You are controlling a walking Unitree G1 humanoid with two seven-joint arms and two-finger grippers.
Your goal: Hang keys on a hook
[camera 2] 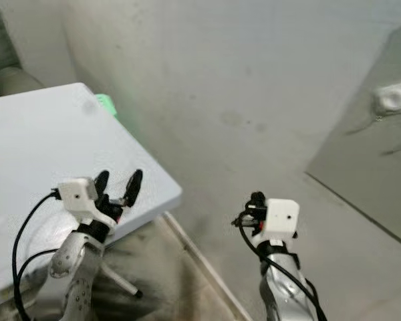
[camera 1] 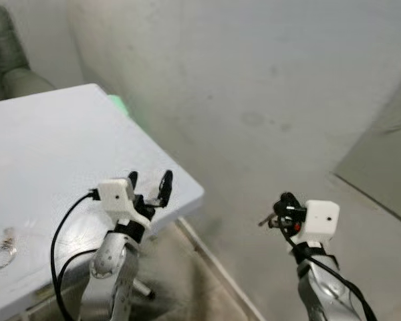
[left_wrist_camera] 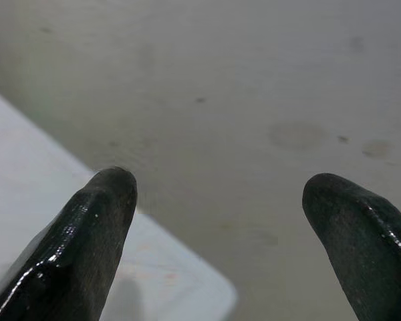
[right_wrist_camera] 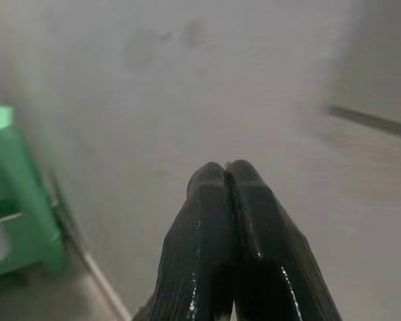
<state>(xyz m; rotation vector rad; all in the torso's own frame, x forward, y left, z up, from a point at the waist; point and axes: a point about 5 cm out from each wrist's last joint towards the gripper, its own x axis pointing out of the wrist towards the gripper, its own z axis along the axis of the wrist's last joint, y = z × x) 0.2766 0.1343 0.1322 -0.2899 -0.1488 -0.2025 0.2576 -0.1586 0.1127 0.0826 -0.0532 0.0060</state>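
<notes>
In the left eye view we see the white desk (camera 1: 60, 167); our left claw (camera 1: 149, 189) hovers over its near corner, fingers spread wide, holding nothing. Off the desk's corner, above the floor, our right claw (camera 1: 285, 208) is pressed together on the keys (camera 1: 269, 218), which stick out beside it. A key ring (camera 1: 1, 254) lies on the desk, far from that corner. In the right wrist view the fingers (right_wrist_camera: 207, 221) touch along their length. A white hook appears at the right edge of the right eye view; we judge we should keep this firm pinch and turn slowly towards it.
</notes>
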